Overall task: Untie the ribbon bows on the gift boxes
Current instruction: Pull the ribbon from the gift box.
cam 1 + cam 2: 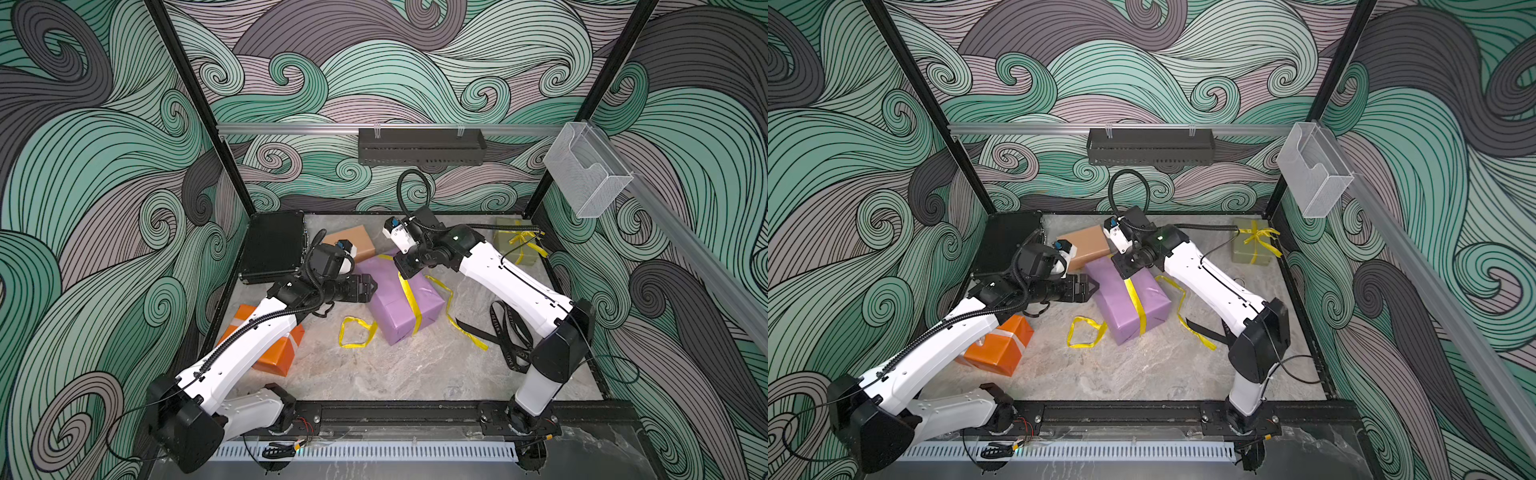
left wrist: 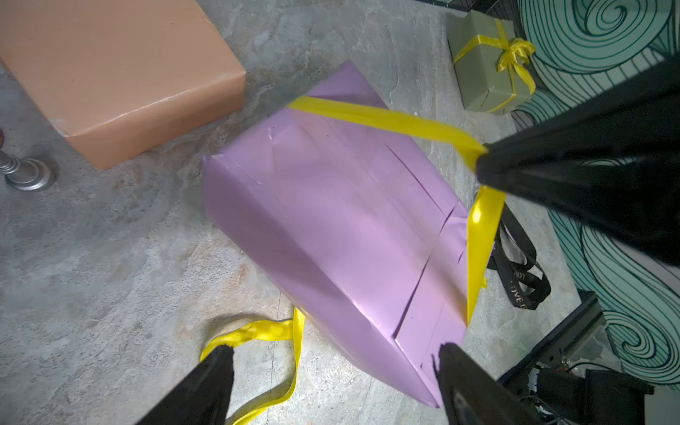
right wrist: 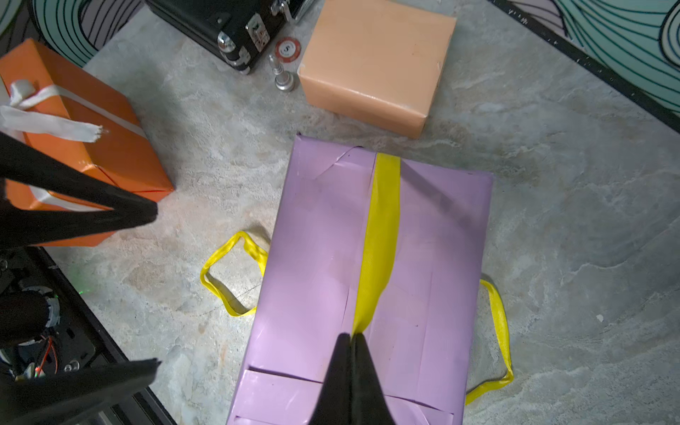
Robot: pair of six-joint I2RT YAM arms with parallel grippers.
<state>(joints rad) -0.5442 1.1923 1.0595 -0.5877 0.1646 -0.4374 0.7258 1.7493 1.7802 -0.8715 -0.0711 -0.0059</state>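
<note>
Centre of the grey, marble-veined tabletop (image 1: 395, 374): a large purple paper-wrapped box (image 1: 399, 299). The paper is matt and creased with its fold seams showing, and the box lies askew to the walls. A shiny yellow satin ribbon (image 3: 379, 228), untied, crosses its top as one flat band. The loose ends trail on the stone on either side, one curled into a rough loop just beside the box, the other a long wavy tail.

Right gripper (image 3: 351, 336): black tapered fingers pressed tight together, pinching the yellow band over the box's top face. In the left wrist view the band lifts off the paper and folds into a peak at the pinch.

Left gripper (image 2: 333, 353): fingers spread wide with nothing between them, held by the box's end nearest the left arm, near the ribbon loop. Whether it touches the paper I cannot tell.

Around:
- Bright orange paper-wrapped box (image 3: 110, 147), sharp-cornered, half hidden under the left arm in both top views. It is bound by a gauzy translucent white ribbon (image 3: 48, 123), knotted, with one frayed end sticking out.
- Small tan-peach box (image 3: 375, 62), smooth with a slight gloss, just beyond the purple one.
- Smaller olive-green box (image 2: 482, 73) in the far corner on the right arm's side, its yellow bow (image 2: 515, 51) tied.
- Wide black ribbon with pale lettering (image 2: 519, 268), loose in coils on the stone. The right arm covers part of it in the top views.
- Black textured hard case (image 1: 274, 247) with metal latches, against the far wall on the left arm's side.
- A turned silver peg (image 3: 283, 77) and a red-and-white round chip (image 3: 288, 49) sit between the case and the tan box.
</note>
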